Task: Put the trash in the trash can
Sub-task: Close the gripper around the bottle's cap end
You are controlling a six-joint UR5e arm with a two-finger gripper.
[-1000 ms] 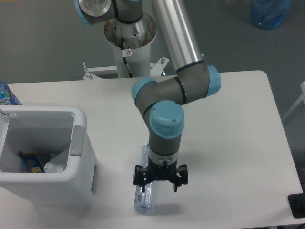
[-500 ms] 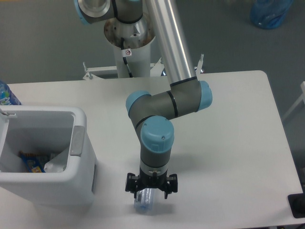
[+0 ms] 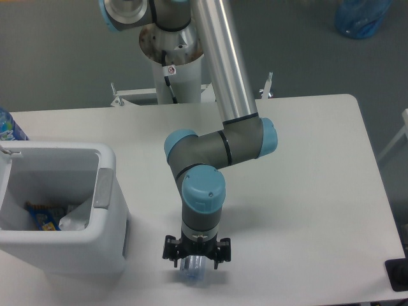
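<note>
The crushed clear plastic bottle (image 3: 190, 272) lies on the white table near its front edge, and only its near end shows below my wrist. My gripper (image 3: 194, 260) points straight down over it, open, with its jaws standing either side of the bottle. The white trash can (image 3: 106, 237) stands to the left, its grey oblong panel on the rim nearest the arm. Inside the can, a crumpled white paper wrapper (image 3: 75, 217) rests against the right wall. My arm's blue-capped joints hide the rest of the bottle.
A blue and orange item (image 3: 41, 217) also lies in the can. A bottle with a bright blue label (image 3: 7, 127) stands at the table's far left edge. A translucent blue bag (image 3: 361, 16) is on the floor at the back right. A black object (image 3: 398, 274) sits at the front right corner.
My arm has swung left and toward the front edge, and the gripper has come down over the bottle, covering most of it. The bottle has stayed where it lay.
</note>
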